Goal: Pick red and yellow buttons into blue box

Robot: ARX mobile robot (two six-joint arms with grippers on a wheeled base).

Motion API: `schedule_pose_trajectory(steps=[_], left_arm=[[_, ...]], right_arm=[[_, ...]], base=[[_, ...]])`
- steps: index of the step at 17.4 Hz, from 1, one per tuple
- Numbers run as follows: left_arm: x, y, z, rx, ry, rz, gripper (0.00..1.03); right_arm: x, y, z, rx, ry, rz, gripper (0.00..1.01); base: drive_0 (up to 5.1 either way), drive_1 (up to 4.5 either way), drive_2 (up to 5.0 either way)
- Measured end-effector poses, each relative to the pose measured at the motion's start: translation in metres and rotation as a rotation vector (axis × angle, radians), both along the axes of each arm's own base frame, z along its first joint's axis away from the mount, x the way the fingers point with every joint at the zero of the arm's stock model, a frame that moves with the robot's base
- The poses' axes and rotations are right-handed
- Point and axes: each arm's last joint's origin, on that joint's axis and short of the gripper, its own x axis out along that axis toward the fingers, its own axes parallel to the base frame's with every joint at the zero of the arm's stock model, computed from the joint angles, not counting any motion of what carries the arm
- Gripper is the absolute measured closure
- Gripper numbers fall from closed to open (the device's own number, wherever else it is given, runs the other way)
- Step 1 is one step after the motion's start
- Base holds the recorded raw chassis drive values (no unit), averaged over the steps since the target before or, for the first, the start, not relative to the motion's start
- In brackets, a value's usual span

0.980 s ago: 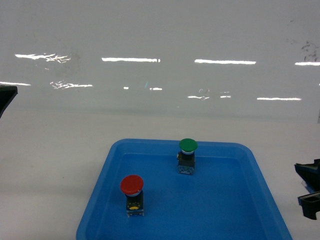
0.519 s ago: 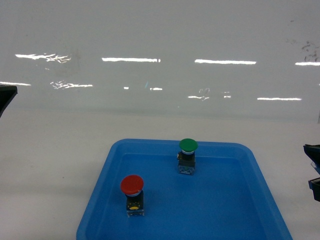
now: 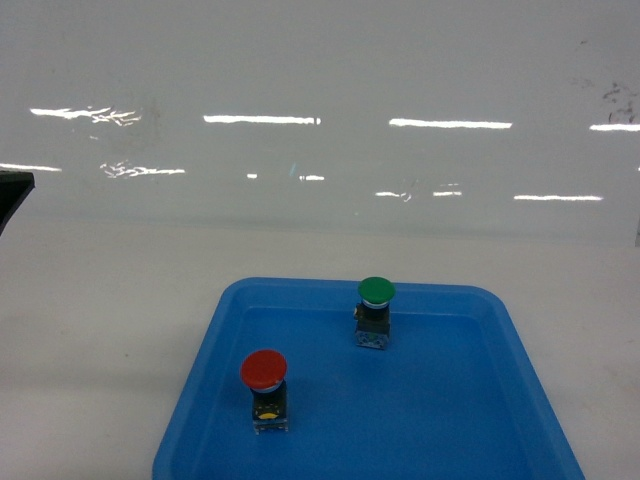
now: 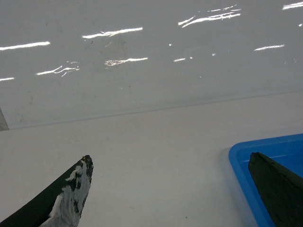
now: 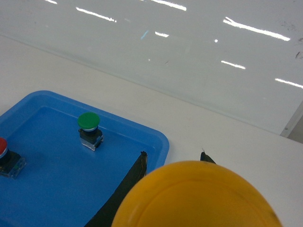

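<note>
head: I'm seeing red button (image 3: 264,371) and green button (image 3: 376,291) standing in tray (image 3: 478,300)
right wrist: right gripper (image 5: 173,158) is clamping yellow button (image 5: 196,196), unseen from head
left gripper (image 4: 175,189): fingers are spread, holding nothing

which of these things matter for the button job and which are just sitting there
Job: red button, upright in the tray; yellow button, held in the right gripper.
Lying about: green button; shallow blue tray. The blue box is not in view.
</note>
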Motion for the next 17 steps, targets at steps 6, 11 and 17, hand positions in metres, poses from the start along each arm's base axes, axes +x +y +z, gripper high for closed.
schedule_pose_trajectory(steps=[6,11,17], left_arm=[[0.000,0.000,0.000,0.000,0.000,0.000,0.05],[0.000,0.000,0.000,0.000,0.000,0.000,0.05],[0.008,-0.008,0.001,0.014,0.092,-0.044,0.05]], right_arm=[[-0.018,-0.007,-0.007,-0.032,0.033,-0.034,0.73],[-0.021,-0.012,0.000,-0.050,-0.003,-0.066,0.73],[-0.021,-0.013,-0.001,-0.059,0.002,-0.073,0.73]], base=[[0.0,0.00,0.0],[0.0,0.00,0.0],[0.0,0.00,0.0]])
